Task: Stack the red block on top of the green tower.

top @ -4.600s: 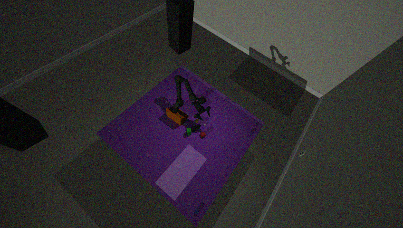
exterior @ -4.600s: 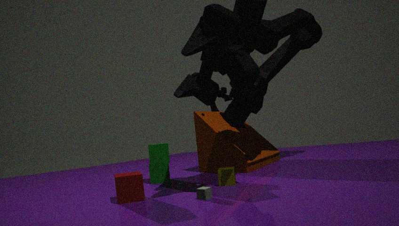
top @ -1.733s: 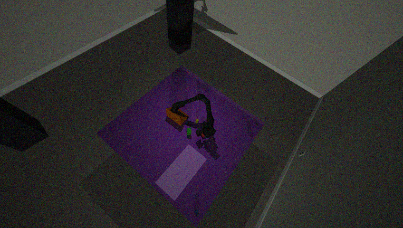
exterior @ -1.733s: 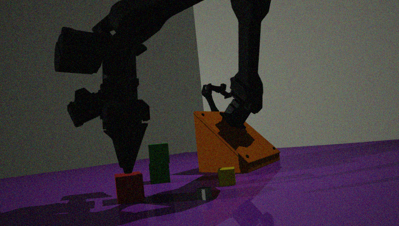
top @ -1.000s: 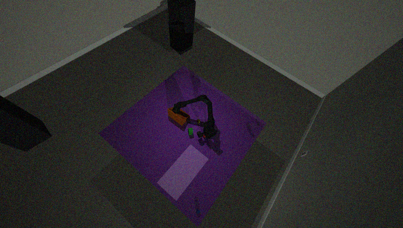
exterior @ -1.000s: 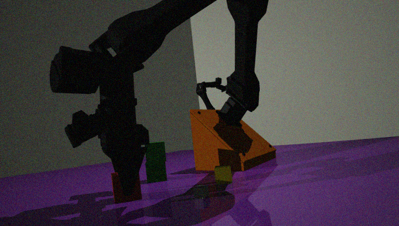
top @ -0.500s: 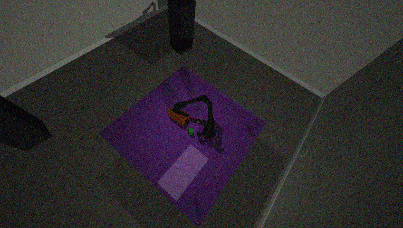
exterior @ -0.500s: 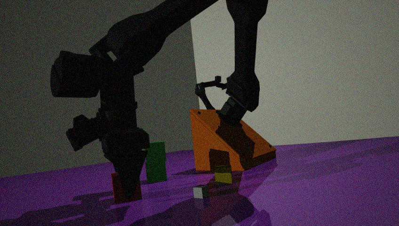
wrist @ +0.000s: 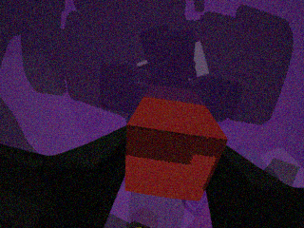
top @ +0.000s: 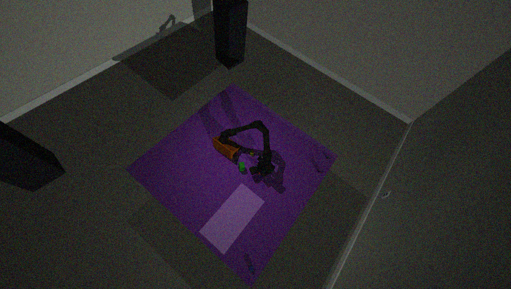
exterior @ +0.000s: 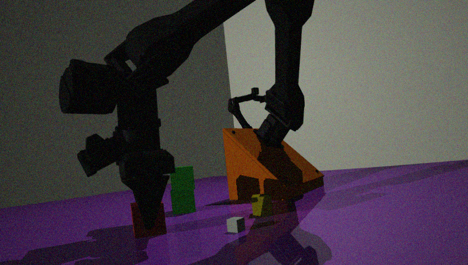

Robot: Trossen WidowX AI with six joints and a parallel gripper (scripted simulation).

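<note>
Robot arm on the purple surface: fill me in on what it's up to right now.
The arm has its gripper down over the red block, fingers shut on its sides; the block sits on the purple surface, not yet lifted. The green tower stands upright just beside it, untouched. A yellow block and a small white cube lie nearby, in front of the orange base.

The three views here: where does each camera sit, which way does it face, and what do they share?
Top: high up and far off, angled down at the purple mat; the whole arm shows.
Exterior: low by the mat, looking sideways at the gripper over the red block, with the green tower behind.
Wrist: on the arm, looking down past dark fingers at the block.
Exterior and wrist share the red block.
</note>
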